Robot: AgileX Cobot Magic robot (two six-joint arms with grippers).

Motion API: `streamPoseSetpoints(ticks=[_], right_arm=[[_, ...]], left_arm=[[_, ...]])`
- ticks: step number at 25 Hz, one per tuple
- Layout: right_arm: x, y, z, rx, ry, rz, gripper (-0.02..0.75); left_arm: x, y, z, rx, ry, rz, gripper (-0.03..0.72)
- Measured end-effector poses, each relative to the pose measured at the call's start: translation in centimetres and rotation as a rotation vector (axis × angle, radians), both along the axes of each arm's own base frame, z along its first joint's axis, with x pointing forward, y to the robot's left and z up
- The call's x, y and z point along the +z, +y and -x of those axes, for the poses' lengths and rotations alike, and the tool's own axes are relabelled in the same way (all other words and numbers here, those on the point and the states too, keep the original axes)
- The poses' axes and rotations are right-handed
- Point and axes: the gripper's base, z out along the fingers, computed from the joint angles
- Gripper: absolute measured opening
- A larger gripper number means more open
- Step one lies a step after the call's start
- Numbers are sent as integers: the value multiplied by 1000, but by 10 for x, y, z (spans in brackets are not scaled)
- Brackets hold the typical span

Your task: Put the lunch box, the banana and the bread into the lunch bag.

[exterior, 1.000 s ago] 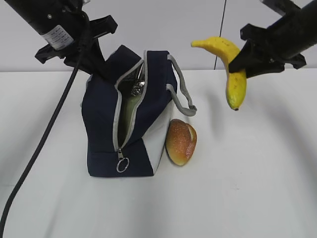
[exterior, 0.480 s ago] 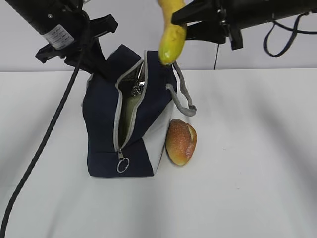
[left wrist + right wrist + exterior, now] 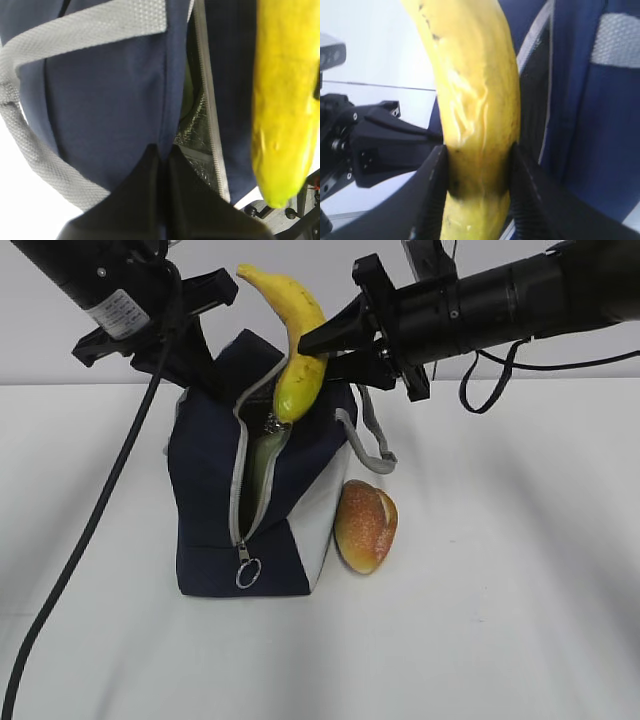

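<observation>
White counter (image 3: 520, 620) and a pale wall filled your exterior view, where the navy lunch bag (image 3: 210, 500) stood unzipped with the bread (image 3: 365, 525) touching its white side, and your right hand (image 3: 322, 348) held the banana (image 3: 293, 345) slanting, lower tip at the bag's open mouth. Your left wrist view showed the left hand (image 3: 162, 165) pinched together on the bag's fabric beside the silver lining, banana alongside. Your right wrist view showed both fingers (image 3: 432, 185) clamped across the banana.

Bright, even light, soft faint shadows, blurred close-up wrist views.
</observation>
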Motion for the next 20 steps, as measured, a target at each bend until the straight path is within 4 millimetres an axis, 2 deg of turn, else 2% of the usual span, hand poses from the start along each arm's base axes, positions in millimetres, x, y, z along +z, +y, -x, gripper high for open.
streamPoseSetpoints(ticks=[10, 20], right_arm=[[-29, 15, -4, 21, 65, 3, 281], [-43, 8, 0, 73, 70, 206, 281]], left_arm=[[0, 0, -1, 3, -5, 2, 1], [0, 0, -1, 3, -8, -2, 1]])
